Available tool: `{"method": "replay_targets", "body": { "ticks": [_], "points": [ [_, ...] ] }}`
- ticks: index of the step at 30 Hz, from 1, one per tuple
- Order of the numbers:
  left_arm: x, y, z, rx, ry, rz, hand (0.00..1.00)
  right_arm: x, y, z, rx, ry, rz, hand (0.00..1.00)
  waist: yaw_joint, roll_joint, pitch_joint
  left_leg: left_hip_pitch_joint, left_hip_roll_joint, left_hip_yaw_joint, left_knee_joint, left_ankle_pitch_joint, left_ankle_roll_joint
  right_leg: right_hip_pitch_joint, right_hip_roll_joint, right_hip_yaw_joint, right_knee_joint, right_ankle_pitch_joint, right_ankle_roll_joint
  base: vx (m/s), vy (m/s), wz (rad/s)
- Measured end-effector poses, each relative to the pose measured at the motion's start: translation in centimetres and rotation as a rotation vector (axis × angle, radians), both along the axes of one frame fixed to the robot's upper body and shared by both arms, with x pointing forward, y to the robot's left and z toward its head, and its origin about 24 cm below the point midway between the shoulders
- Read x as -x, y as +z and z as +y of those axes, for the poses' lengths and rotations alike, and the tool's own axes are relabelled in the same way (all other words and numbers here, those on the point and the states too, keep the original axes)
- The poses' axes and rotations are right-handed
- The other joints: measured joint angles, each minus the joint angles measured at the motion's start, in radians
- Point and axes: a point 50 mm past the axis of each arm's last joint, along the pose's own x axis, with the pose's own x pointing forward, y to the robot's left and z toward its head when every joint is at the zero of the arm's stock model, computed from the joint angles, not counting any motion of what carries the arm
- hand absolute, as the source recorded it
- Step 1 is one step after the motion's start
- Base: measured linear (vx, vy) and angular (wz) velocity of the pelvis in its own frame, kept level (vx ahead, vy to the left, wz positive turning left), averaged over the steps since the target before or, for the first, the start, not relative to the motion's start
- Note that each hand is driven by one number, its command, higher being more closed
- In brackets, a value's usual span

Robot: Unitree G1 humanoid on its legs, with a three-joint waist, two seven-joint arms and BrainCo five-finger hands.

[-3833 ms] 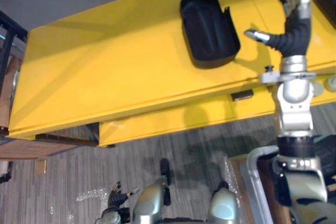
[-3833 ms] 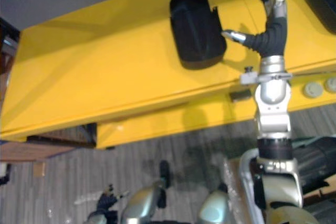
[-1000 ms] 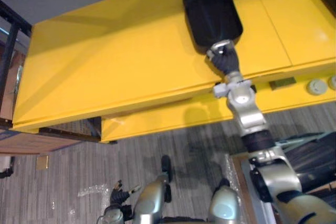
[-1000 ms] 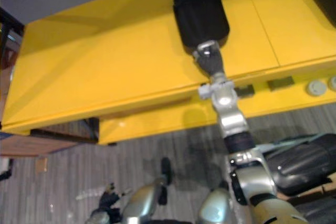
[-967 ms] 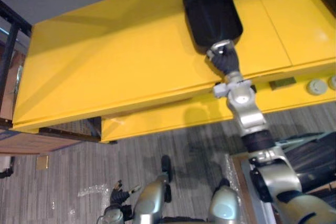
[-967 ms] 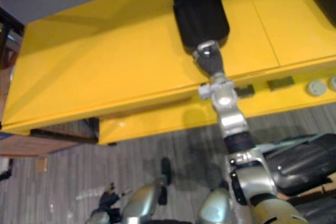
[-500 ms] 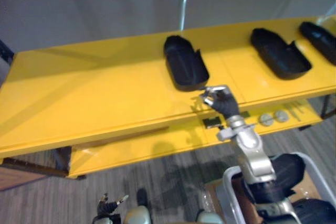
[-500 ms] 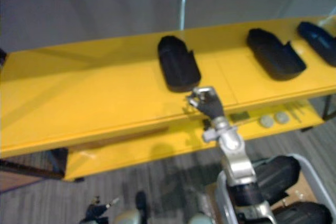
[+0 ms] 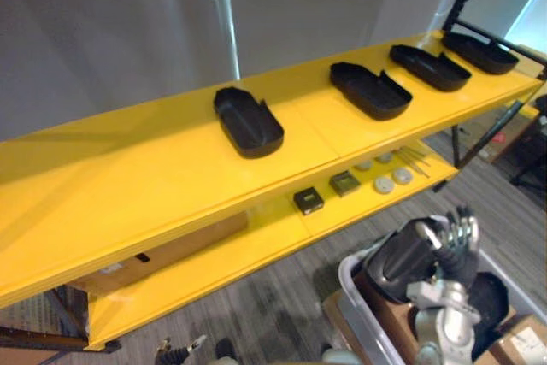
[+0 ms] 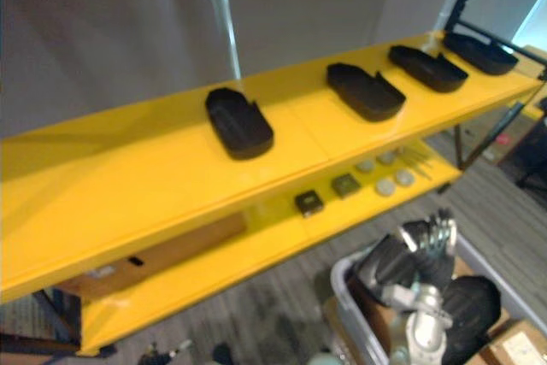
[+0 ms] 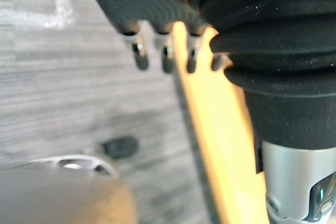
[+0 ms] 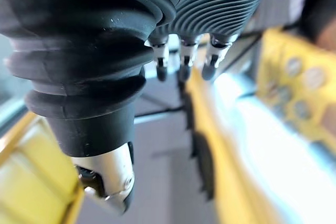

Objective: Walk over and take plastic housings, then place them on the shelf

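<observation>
Left eye view: the right robot hand (image 9: pixel 455 243) is at the lower right above a grey bin (image 9: pixel 351 273). Its fingers (image 9: pixel 462 226) are straight, close together and pointing up, and they hold nothing. A dark housing (image 9: pixel 400 256) lies in the bin just beside the hand; I cannot tell whether the two touch. Four more black housings sit apart in a row along the top board of the yellow shelf (image 9: pixel 128 185), open sides up, from the leftmost (image 9: pixel 248 121) to the far right one (image 9: pixel 479 51). On the lower board lie two dark square parts (image 9: pixel 308 201) and, near them, several pale discs (image 9: pixel 384 184). A cardboard box (image 9: pixel 171 250) is tucked in at the left.

Right eye view: the right robot hand is again upright over the bin, well apart from the shelf.

Left wrist view: the left robot hand (image 11: pixel 152 3) has its fingertips (image 11: pixel 164 62) straight and relaxed, with nothing in its grasp. Grey floor (image 11: pixel 58 93) and a yellow shelf edge lie beyond.

Right wrist view: the right robot hand's fingers hang loose and empty, with the yellow shelf blurred past them.
</observation>
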Motion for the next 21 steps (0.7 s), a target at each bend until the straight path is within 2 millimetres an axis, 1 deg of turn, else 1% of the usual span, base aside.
{"method": "replay_targets", "body": {
  "ticks": [2,3,4,5,6,7,8,9,10,11,12,13,15,16,19,20,21],
  "points": [
    [0.6,-0.3,-0.2,0.023,-0.008,0.045,0.0,0.3,-1.0,0.0,-0.013,-0.034,0.048,0.0,0.002,-0.001,-0.001,0.013,0.003,0.027,0.0,-0.005,-0.008,-0.003,0.002,0.024,-0.004,0.005,-0.002,0.08,0.004,-0.35],
    [1.1,-0.5,-0.3,0.039,-0.017,0.073,0.0,0.3,-1.0,-0.1,-0.012,-0.052,0.047,0.0,0.001,0.003,-0.003,0.027,0.005,0.051,0.0,-0.014,-0.014,-0.003,0.004,0.046,-0.009,0.007,-0.001,0.1,0.008,-0.58],
    [1.5,-0.6,-0.6,0.041,-0.064,0.103,0.0,0.4,-0.8,-0.2,-0.008,-0.069,0.032,0.0,-0.002,0.006,-0.005,0.037,0.006,0.07,0.0,-0.018,-0.014,-0.002,0.005,0.067,-0.009,0.013,0.008,0.09,0.01,-0.53],
    [1.7,-0.7,-0.7,0.042,-0.09,0.12,0.0,0.4,-0.7,-0.3,-0.006,-0.078,0.027,0.0,-0.002,0.008,-0.006,0.044,0.008,0.084,0.0,-0.021,-0.017,-0.004,0.007,0.078,-0.01,0.02,0.006,0.12,0.016,-0.61],
    [1.8,-0.8,-0.7,0.035,-0.126,0.139,0.0,0.5,-0.7,-0.4,-0.007,-0.095,0.026,0.0,-0.007,0.01,-0.008,0.057,0.013,0.114,0.0,-0.028,-0.025,-0.01,0.013,0.107,-0.014,0.024,0.004,0.11,0.015,-0.76],
    [1.3,-0.7,-0.6,0.027,-0.192,0.15,0.0,0.5,-0.7,-0.4,-0.012,-0.101,0.024,0.0,-0.009,0.01,-0.009,0.068,0.02,0.148,0.0,-0.034,-0.031,-0.021,0.022,0.138,-0.016,0.029,0.0,0.12,0.012,-0.78],
    [1.1,-0.7,-0.6,0.026,-0.219,0.155,0.0,0.5,-0.7,-0.4,-0.012,-0.102,0.025,0.0,-0.013,0.01,-0.009,0.072,0.023,0.163,0.001,-0.037,-0.034,-0.025,0.026,0.155,-0.018,0.032,-0.001,0.08,0.0,-0.8],
    [0.8,-0.7,-0.5,0.009,-0.294,0.167,0.0,0.6,-0.8,-0.4,-0.012,-0.103,0.03,0.0,-0.035,0.008,-0.01,0.082,0.03,0.198,0.001,-0.041,-0.041,-0.038,0.035,0.187,-0.02,0.038,-0.001,0.07,-0.005,-0.64],
    [0.6,-0.6,-0.5,0.005,-0.315,0.168,0.0,0.7,-0.8,-0.4,-0.011,-0.104,0.033,0.0,-0.039,0.007,-0.01,0.089,0.032,0.213,0.001,-0.044,-0.045,-0.041,0.039,0.203,-0.02,0.039,-0.001,0.05,-0.008,-0.74],
    [0.0,-0.6,-0.6,-0.006,-0.36,0.169,0.0,1.0,-0.9,-0.5,-0.009,-0.109,0.042,0.0,-0.057,0.007,-0.01,0.102,0.035,0.242,0.001,-0.049,-0.051,-0.045,0.044,0.226,-0.023,0.042,0.0,0.04,-0.006,-0.55],
    [-0.2,-0.5,-0.7,-0.006,-0.368,0.166,0.0,1.2,-1.0,-0.5,-0.008,-0.111,0.048,0.0,-0.062,0.008,-0.011,0.108,0.036,0.252,0.001,-0.051,-0.053,-0.048,0.046,0.237,-0.023,0.043,0.0,0.04,-0.007,-0.65],
    [-0.8,-0.5,-0.8,-0.006,-0.384,0.156,0.0,1.4,-1.1,-0.6,-0.006,-0.114,0.056,0.0,-0.075,0.01,-0.013,0.122,0.037,0.274,0.001,-0.056,-0.058,-0.05,0.051,0.262,-0.023,0.045,0.001,0.03,-0.007,-0.5],
    [-1.9,-0.4,-1.4,0.004,-0.42,0.135,0.0,2.1,-1.2,-0.6,-0.005,-0.108,0.069,0.0,-0.096,0.012,-0.016,0.138,0.041,0.302,0.002,-0.064,-0.066,-0.053,0.057,0.286,-0.024,0.048,0.002,0.02,-0.014,-0.46],
    [-2.5,-0.3,-2.0,0.015,-0.448,0.123,0.0,2.5,-1.3,-0.5,-0.005,-0.096,0.077,0.0,-0.109,0.012,-0.019,0.145,0.044,0.312,0.007,-0.068,-0.066,-0.053,0.06,0.294,-0.024,0.049,0.002,0.0,-0.017,-0.31],
    [-3.0,-0.4,-3.2,0.046,-0.466,0.093,0.0,2.7,-1.3,0.0,-0.021,-0.048,0.068,0.0,-0.119,0.01,-0.021,0.161,0.053,0.324,0.008,-0.072,-0.068,-0.055,0.074,0.314,-0.022,0.051,-0.001,-0.01,-0.028,-0.24],
    [-3.2,-0.3,-3.5,0.065,-0.435,0.071,0.0,2.6,-1.1,0.3,-0.023,-0.012,0.053,0.0,-0.117,0.003,-0.019,0.141,0.064,0.296,0.065,-0.097,-0.067,-0.057,0.073,0.315,-0.018,0.051,-0.002,-0.04,-0.041,-0.16],
    [-3.1,-0.4,-3.9,0.086,-0.403,0.056,0.0,2.0,-0.8,0.5,-0.011,0.044,0.032,0.0,-0.11,0.003,-0.019,0.098,0.089,0.176,0.169,-0.153,-0.051,-0.066,0.077,0.328,-0.012,0.051,-0.002,-0.05,-0.033,-0.25]
  ]
}}
